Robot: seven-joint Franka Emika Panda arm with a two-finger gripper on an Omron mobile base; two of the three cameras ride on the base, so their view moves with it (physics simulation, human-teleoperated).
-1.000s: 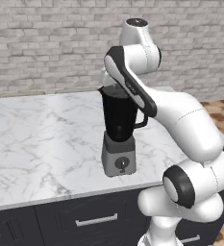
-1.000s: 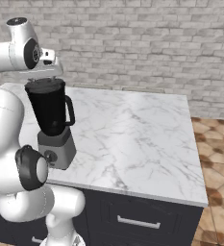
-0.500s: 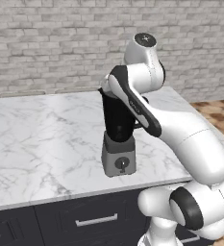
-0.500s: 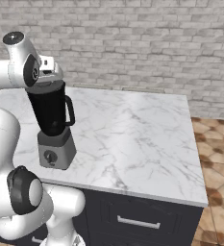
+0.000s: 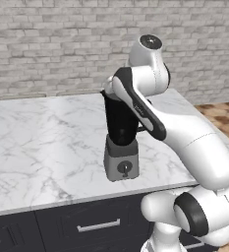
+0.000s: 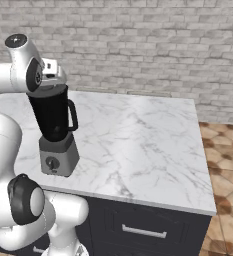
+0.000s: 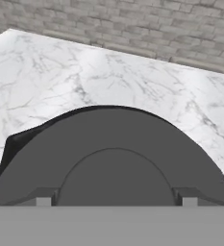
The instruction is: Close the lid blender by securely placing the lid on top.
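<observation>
— Marble counter (image 5: pixel 42 142), white with grey veins, grey brick wall (image 5: pixel 47 44) behind, dark drawers (image 5: pixel 94 225) below. Where's the blender?

— Blender (image 5: pixel 121 142) near the counter's front edge in the left base view: black tapered jar on a boxy grey base, round dark dial (image 5: pixel 125 168) facing front. Top of the jar hidden behind the white arm there.

— And from the right?

— Blender (image 6: pixel 55 132) at the left end of the counter, side handle (image 6: pixel 73 116) pointing right. Rim half covered by the robot's wrist.

— Lid?

— Dark grey disc (image 7: pixel 113 158) large in the lower half of the hand view, raised round centre, black spout poking out at its left. Seems to lie flat over the jar's mouth; seated or not, cannot tell.

— Gripper?

— Directly above the jar top (image 6: pixel 52 86) in the right base view. Fingertips wide apart near the bottom of the hand view; grip impossible to judge.
</observation>
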